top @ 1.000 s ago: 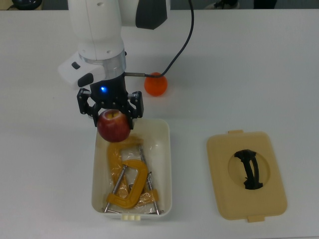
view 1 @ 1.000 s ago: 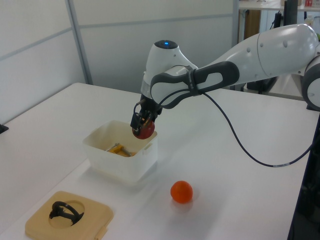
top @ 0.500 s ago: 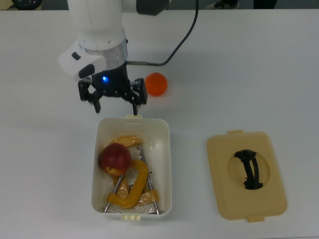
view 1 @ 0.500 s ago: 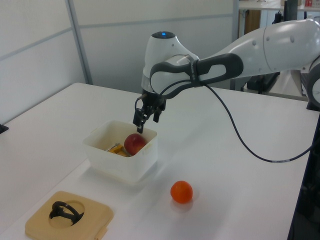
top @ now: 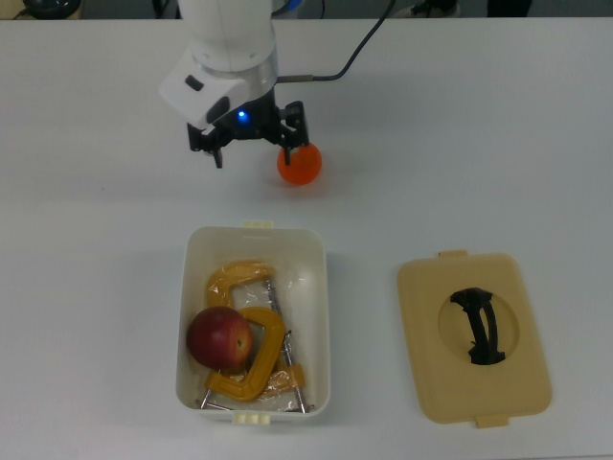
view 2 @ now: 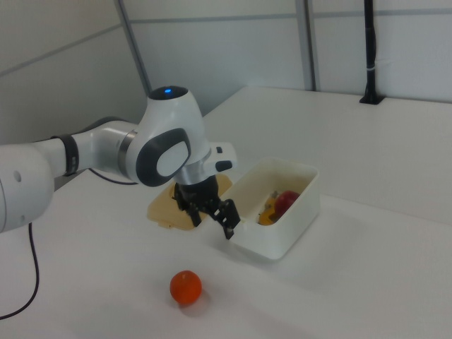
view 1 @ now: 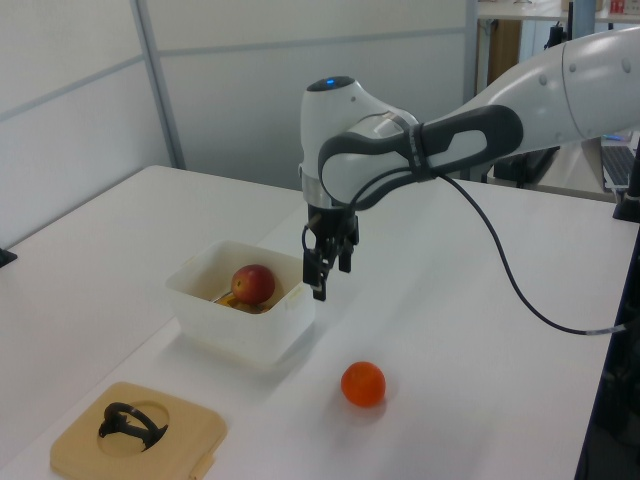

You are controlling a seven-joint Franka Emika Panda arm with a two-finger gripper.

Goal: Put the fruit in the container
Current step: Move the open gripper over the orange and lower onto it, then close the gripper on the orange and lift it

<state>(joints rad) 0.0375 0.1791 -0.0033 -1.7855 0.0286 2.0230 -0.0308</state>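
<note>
The white container holds a dark red apple resting on yellow-orange C-clamps. On the table past the tub's far end lies the orange. My gripper hangs open and empty above the table, with one fingertip over the orange's upper left edge in the top view. From the left view the gripper sits above the tub's right corner, well above the orange. The right view has the gripper between the container and the orange, and the apple inside.
A flat beige lid with a black handle lies to the right of the tub in the top view. It appears at the lower left in the left view, lid. A black cable trails from the arm.
The gripper let the apple go into the tub, opened, and moved away from the tub to the orange. The apple rolled to the middle of the tub's left side in the top view.
</note>
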